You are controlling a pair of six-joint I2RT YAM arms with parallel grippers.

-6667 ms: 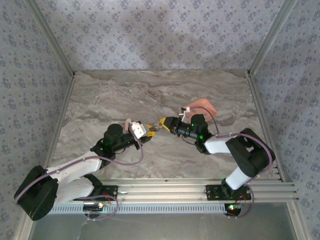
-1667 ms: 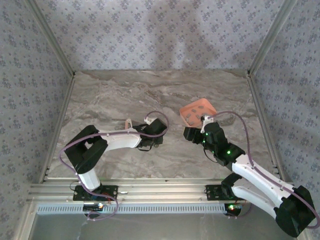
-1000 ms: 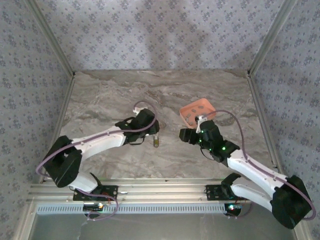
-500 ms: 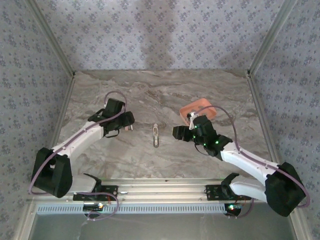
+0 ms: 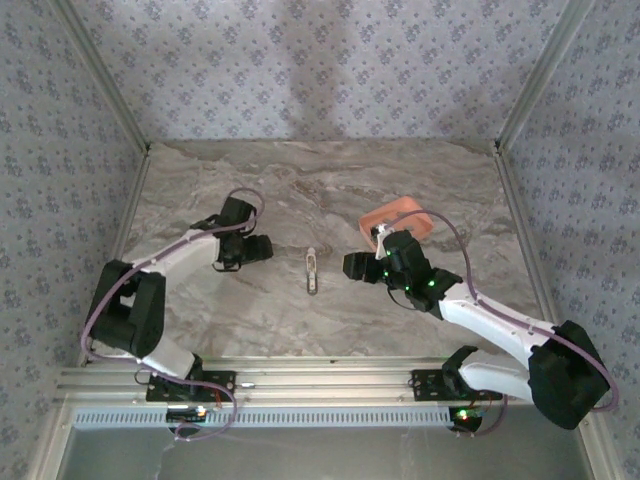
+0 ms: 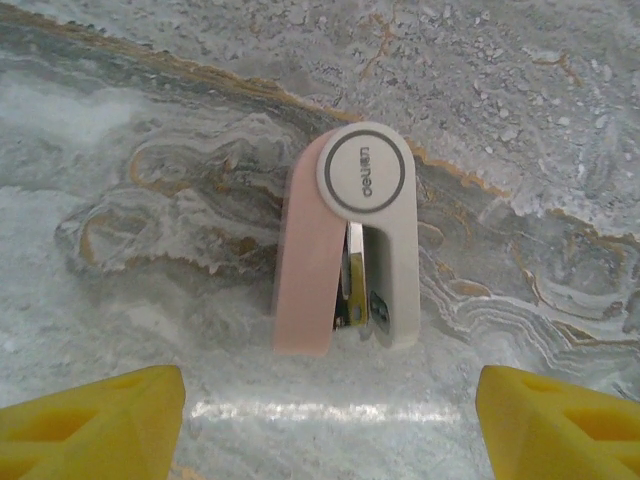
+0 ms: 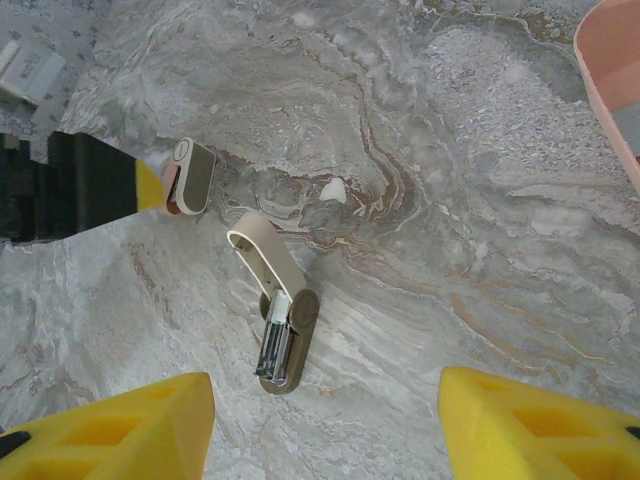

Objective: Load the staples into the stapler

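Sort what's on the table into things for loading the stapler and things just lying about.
For the job: open beige plastic stapler, metal channel exposed; salmon-pink plastic tray, likely the supply dish.
Also for the job: small pink-and-beige rounded gadget with a round grey cap, which the left gripper is reaching for.

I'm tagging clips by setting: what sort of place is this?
Probably a lab robot test cell: patterned walls box in a marble-look table, and aluminium rails carry the left arm and right arm.

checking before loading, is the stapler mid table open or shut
Open. The stapler has its cover swung back, baring the metal channel. Cannot tell if it is loaded.
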